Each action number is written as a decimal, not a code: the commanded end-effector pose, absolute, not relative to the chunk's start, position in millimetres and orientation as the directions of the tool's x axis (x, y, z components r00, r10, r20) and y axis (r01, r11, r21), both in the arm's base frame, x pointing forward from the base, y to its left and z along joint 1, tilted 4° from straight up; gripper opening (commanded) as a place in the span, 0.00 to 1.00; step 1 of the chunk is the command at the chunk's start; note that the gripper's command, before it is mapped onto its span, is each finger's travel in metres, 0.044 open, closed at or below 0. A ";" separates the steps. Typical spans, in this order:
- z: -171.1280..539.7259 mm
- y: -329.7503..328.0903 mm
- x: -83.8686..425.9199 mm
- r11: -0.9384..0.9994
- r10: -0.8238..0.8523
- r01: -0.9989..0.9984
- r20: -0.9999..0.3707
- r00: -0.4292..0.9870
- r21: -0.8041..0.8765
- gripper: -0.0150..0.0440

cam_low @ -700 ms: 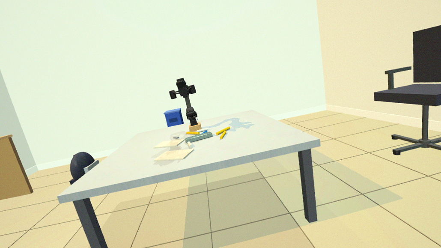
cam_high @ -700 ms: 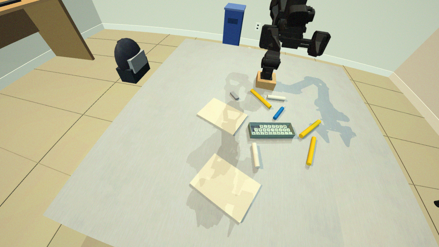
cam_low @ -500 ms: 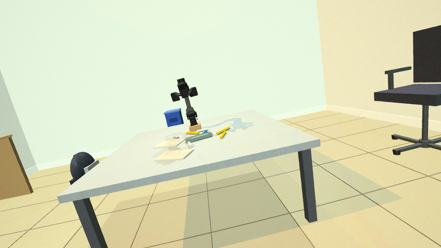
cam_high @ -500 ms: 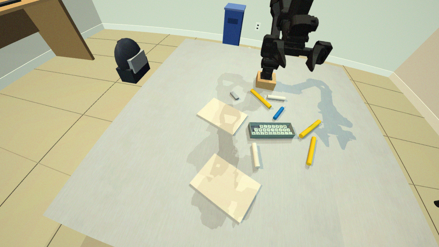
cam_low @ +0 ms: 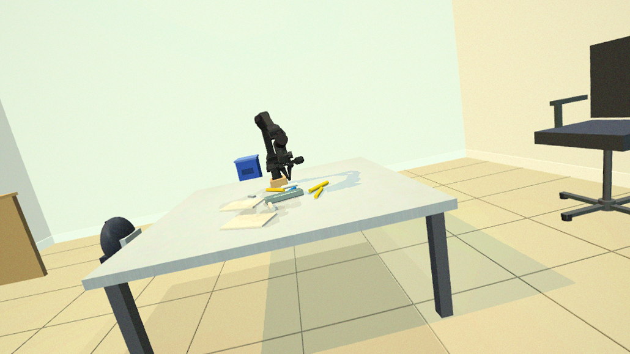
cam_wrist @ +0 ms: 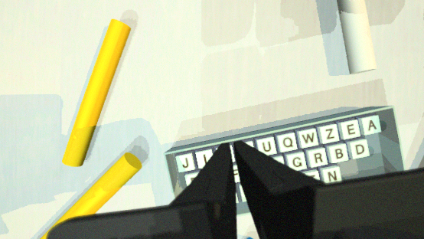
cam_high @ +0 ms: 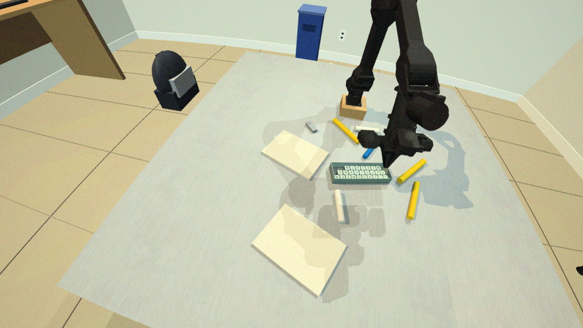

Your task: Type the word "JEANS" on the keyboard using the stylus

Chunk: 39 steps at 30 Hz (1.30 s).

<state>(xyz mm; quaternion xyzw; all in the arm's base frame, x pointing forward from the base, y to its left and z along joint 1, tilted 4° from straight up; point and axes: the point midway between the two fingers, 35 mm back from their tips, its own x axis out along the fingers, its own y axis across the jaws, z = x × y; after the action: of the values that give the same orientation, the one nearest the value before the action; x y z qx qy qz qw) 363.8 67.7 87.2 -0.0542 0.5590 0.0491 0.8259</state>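
Note:
A green tray-like keyboard (cam_high: 360, 182) (cam_low: 284, 197) (cam_wrist: 391, 134) with white letter keys lies on the desk. My gripper (cam_high: 385, 166) (cam_low: 289, 179) (cam_wrist: 232, 149) is shut with nothing between its fingers. It points down over the keyboard, and in the wrist view its tips cover keys between the J end and the U key. A and E show at the row's other end. The blue stylus (cam_high: 368, 153) (cam_low: 292, 188) lies on the desk behind the keyboard, partly hidden by the gripper in the top view; only a sliver shows in the wrist view.
Two yellow sticks (cam_high: 411, 171) (cam_high: 413, 200) lie right of the keyboard and another yellow stick (cam_high: 345, 131) behind it. White sticks (cam_high: 339, 206) (cam_high: 366, 129) lie in front and behind. Two cream pads (cam_high: 295, 153) (cam_high: 299, 249) and a small grey block (cam_high: 311, 127) are at left.

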 end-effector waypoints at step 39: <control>47.8 -38.7 363.6 0.977 -0.067 -0.200 -0.996 0.053 -0.077 0.25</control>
<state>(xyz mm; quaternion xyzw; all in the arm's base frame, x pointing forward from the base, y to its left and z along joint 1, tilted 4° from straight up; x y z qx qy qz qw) 362.1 -41.8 46.8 -0.0908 0.6879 0.0384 0.7191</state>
